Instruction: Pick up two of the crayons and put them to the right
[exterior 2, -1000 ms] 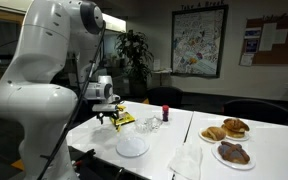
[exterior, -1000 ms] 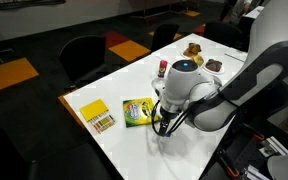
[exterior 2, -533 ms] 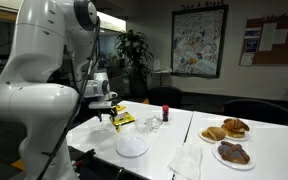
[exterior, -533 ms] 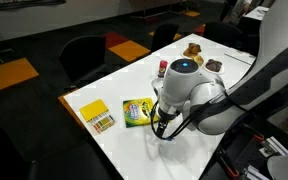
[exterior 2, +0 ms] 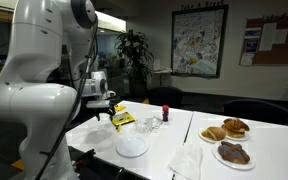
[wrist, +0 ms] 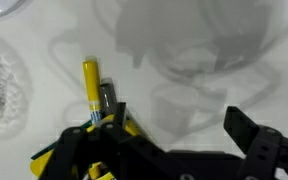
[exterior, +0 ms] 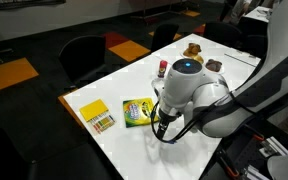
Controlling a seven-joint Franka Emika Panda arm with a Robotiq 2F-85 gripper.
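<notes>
In an exterior view the gripper is hovering low over the white table, just beside the green-and-yellow crayon box; no crayon is showing clearly there. In an exterior view from another side, the gripper is hanging close above the crayon box, with a glass bowl near the box. In the wrist view the gripper is standing spread wide with nothing between its fingers. A yellow crayon is lying on the table just beyond what is probably the box's yellow edge, a darker crayon touching alongside it. Judging by this, nothing is being carried yet: both picks and both placements are remaining.
</notes>
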